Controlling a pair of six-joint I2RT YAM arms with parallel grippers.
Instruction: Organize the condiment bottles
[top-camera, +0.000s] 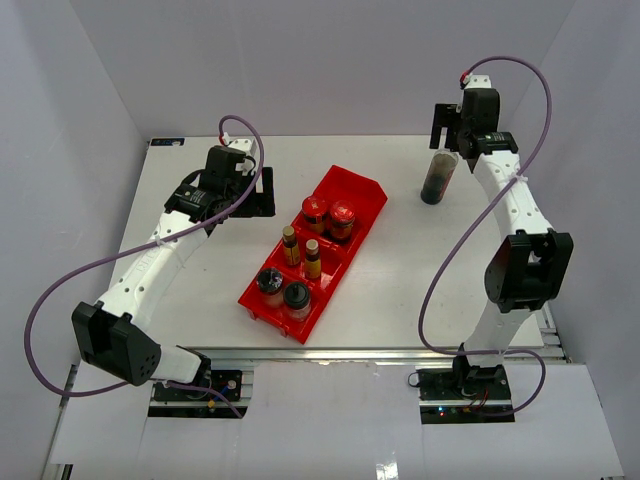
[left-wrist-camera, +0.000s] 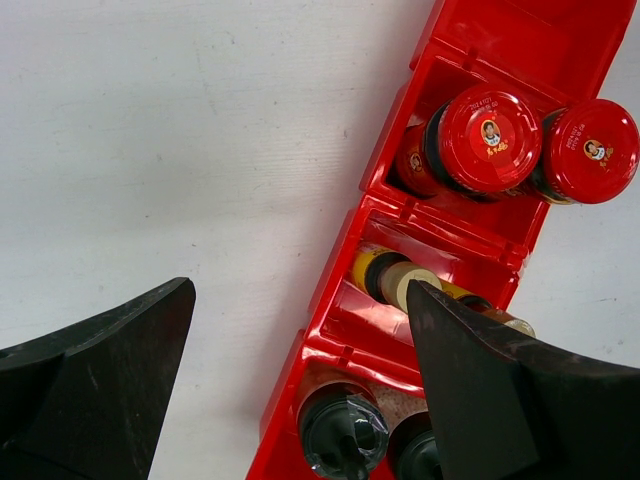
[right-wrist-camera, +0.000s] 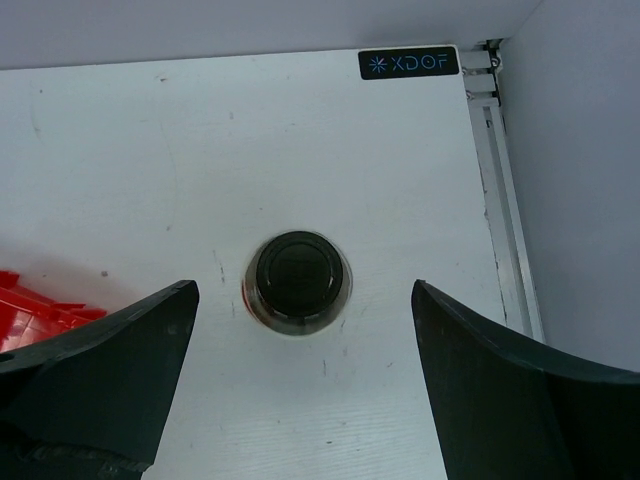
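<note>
White tabletop (top-camera: 400, 290) boxed in by pale walls, with two arms mounted at the near edge. Long red plastic bin (top-camera: 362, 188): divided into compartments, lying diagonally mid-table, its near end to the left. Nearest compartment: two short black-lidded jars (top-camera: 271, 283), side by side. Next compartment: two slim yellow-labelled bottles (top-camera: 290, 243), standing as a pair. Compartment beyond: two squat red-lidded jars (top-camera: 314, 210), side by side, lids up. Left gripper (top-camera: 256, 193): just left of the bin's far half, fingers wide apart, holding nothing. Far right, well apart from the bin: one taller dark-liquid black-capped bottle (top-camera: 437, 180), upside down on the bare table. Right gripper (top-camera: 446, 130): poised over that bottle, fingers spread wide to either side of its upturned base, with a gap on both sides.
</note>
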